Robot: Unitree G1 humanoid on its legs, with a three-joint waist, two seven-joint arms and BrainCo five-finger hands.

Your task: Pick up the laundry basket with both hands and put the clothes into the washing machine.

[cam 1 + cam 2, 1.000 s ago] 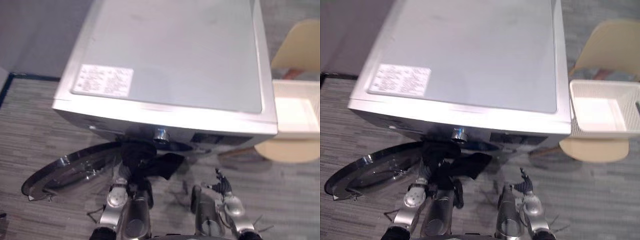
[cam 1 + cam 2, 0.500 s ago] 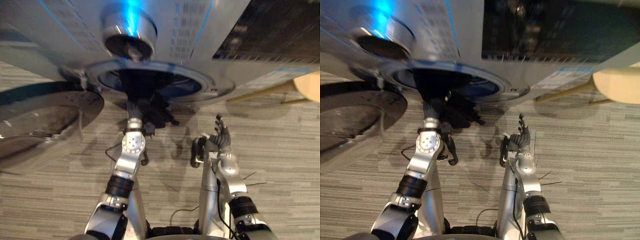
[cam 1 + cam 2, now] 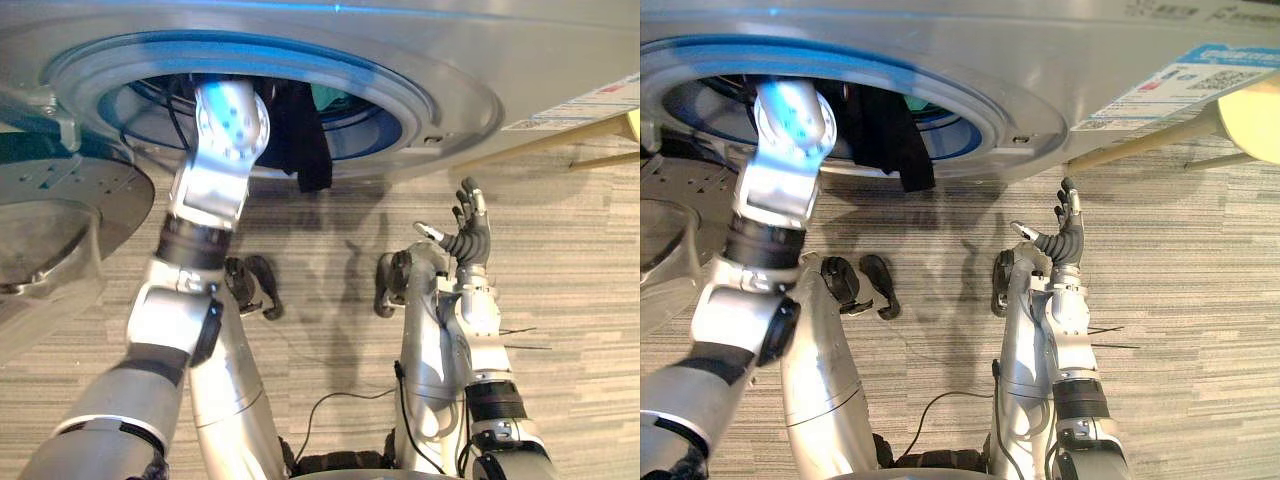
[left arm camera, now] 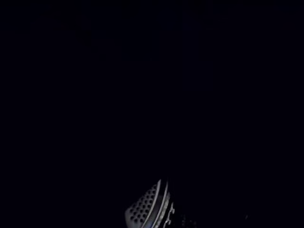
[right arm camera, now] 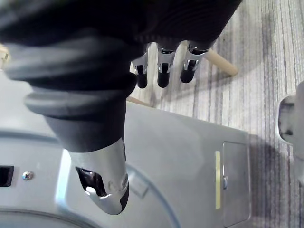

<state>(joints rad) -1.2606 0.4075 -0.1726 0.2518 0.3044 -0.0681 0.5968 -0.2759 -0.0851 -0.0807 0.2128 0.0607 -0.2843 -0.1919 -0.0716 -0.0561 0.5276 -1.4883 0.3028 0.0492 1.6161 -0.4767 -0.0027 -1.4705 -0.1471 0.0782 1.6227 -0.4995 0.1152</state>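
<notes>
The dark garment (image 3: 308,150) droops over the lip of the washing machine (image 3: 470,70) — if the left arm (image 3: 215,170) drags it on the way out, it could slide onto the carpet (image 3: 570,270). The left robot hand is buried in the drum just beside that garment; I cannot tell whether it grips anything. A teal cloth (image 3: 330,97) lies deeper inside. The right robot hand (image 3: 468,238) hangs spread and empty — well apart from the clothes.

The silver-grey left arm (image 3: 215,150) is now reaching into the silver washing machine's round drum opening (image 3: 440,100). The black cloth garment (image 3: 305,140), earlier bunched outside, is hanging over the opening's rim.
</notes>
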